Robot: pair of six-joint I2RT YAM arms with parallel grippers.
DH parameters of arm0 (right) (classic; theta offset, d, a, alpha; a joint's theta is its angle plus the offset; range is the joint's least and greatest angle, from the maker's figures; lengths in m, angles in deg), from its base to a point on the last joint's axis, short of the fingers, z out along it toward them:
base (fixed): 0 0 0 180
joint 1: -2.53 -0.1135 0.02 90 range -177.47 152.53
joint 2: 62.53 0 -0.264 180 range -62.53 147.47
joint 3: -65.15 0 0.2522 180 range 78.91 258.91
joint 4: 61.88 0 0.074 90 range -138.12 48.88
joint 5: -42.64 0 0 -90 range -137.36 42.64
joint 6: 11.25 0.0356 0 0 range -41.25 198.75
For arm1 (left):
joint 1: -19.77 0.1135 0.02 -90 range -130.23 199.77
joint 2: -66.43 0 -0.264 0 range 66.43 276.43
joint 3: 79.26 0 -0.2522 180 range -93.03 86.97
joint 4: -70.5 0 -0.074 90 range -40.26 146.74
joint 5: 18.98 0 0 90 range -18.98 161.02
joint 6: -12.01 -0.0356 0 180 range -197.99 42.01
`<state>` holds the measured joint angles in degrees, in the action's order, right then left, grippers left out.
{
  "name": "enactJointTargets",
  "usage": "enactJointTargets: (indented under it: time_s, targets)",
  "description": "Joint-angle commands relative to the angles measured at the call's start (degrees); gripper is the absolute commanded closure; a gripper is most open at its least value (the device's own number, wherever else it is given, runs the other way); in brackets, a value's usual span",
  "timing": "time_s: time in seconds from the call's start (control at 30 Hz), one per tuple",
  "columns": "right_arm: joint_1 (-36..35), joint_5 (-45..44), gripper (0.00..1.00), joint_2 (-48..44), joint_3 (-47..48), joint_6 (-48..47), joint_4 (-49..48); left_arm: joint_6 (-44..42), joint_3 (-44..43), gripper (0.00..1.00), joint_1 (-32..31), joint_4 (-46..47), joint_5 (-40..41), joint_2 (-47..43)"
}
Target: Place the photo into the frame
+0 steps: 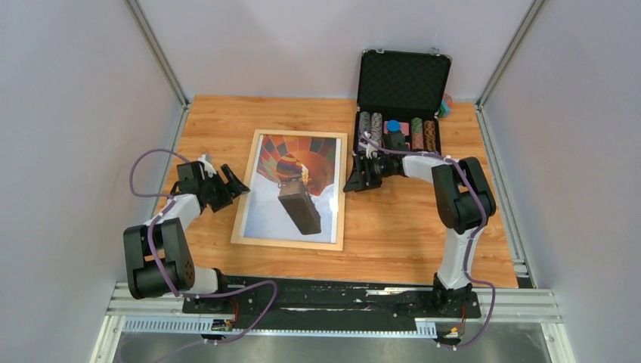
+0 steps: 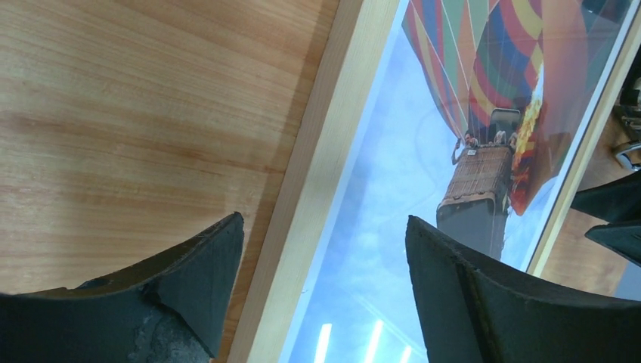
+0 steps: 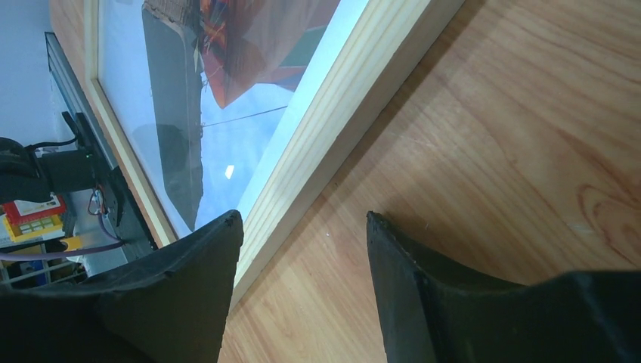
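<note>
**Inspector:** Photo (image 1: 287, 162), colours?
**Assistant:** Balloon panels striped and chequered in red, orange, yellow, green and blue. Woven brown basket. Pale blue sky, whiter cloud towards 6 o'clock.
**Inspector:** Frame (image 2: 317, 166)?
**Assistant:** Light, pale wood with a fine straight grain.
**Inspector:** Table (image 1: 408, 234)?
**Assistant:** Warm orange-brown wood, streaked grain.
**Inspector:** Item at 1 o'clock?
**Assistant:** Case (image 1: 403, 76), black, with black dimpled foam in the lid. Chips (image 1: 423, 134) in striped stacks, blue and pink pieces between them.
**Inspector:** Machinery?
**Assistant:** Left arm (image 1: 159, 249) and right arm (image 1: 461, 197) black and white, cables (image 1: 143, 162) purple. Left gripper (image 2: 325, 218) and right gripper (image 3: 302, 215) matt black.
</note>
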<state>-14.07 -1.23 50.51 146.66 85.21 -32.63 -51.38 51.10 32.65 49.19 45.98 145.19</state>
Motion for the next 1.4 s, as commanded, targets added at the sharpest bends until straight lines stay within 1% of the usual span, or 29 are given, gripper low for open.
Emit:
enactJointTargets:
  time_s: [0.0,0.13,0.2,0.5,0.8,0.97,1.1,1.27,1.37]
  targets:
    - [-0.04,-0.72,0.37,0.09,2.01,0.66,-2.07,-1.7,-0.52,0.11,0.39,1.69,2.03,-0.61]
    - [-0.31,-1.97,0.37,0.3,2.55,0.95,-1.58,-2.3,-0.82,0.02,0.41,2.26,2.47,-0.38]
    - [-0.69,-2.86,0.37,0.69,3.05,0.85,-1.23,-2.54,-1.48,0.0,0.4,2.39,2.2,0.5]
    - [-3.03,-5.66,0.38,3.19,5.89,0.84,0.38,-3.3,-6.81,0.0,0.32,0.31,-3.61,9.63]
    - [-4.82,-11.17,0.41,6.27,10.21,1.3,2.13,-3.26,-8.84,0.06,-1.22,0.01,-10.84,14.33]
    - [-4.76,-10.91,0.41,6.36,12.33,0.61,3.23,-3.58,-9.9,0.07,-4.55,0.08,-13.4,15.38]
    - [-4.69,-12.47,0.41,5.63,13.69,-0.9,4.04,-4.11,-10.73,0.07,-7.09,-0.01,-14.37,15.34]
    - [-4.69,-13.9,0.41,4.48,13.85,-2.01,5.15,-4.29,-11.56,0.07,-7.94,-0.43,-14.62,15.3]
    - [-4.68,-15.55,0.4,3.39,13.36,-2.92,5.67,-4.95,-11.71,0.03,-7.96,-1.56,-12.29,13.59]
